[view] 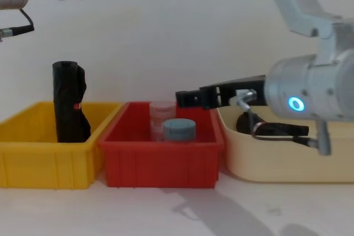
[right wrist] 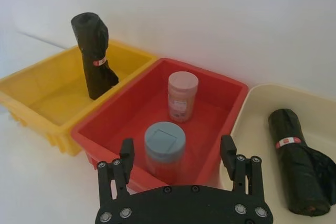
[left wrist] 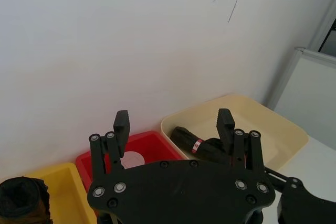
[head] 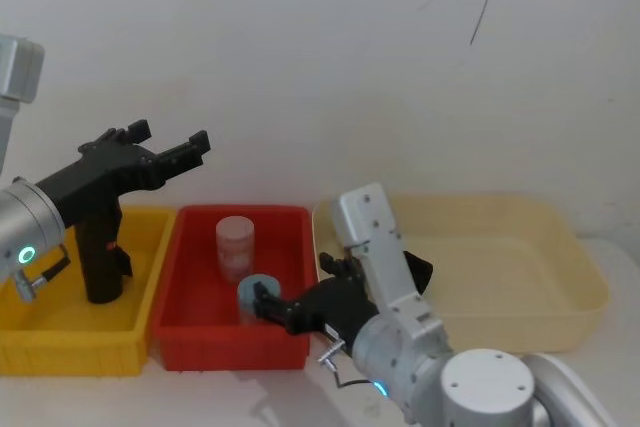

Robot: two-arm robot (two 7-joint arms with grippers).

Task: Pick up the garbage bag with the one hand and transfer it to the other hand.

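Garbage bag (right wrist: 294, 166) is lying on its side in the cream bin (right wrist: 257, 129), which is sitting just right of the red bin (right wrist: 131, 114). Its red-and-white band is facing up. Nothing is gripping it.

Left gripper (head: 170, 137) (green ring) is hovering high and to the left of the red bin, above the yellow bin (right wrist: 42, 85). Fingers are spread wide, carrying nothing.

Right gripper (right wrist: 177, 150) (blue ring) is reaching over the red bin's near right part. Fingers are wide apart and empty, pointing at the blue-lidded jar (right wrist: 164, 140) standing in that bin.

A second, creased black roll (right wrist: 94, 56) is standing upright in the yellow bin, left of the red bin.
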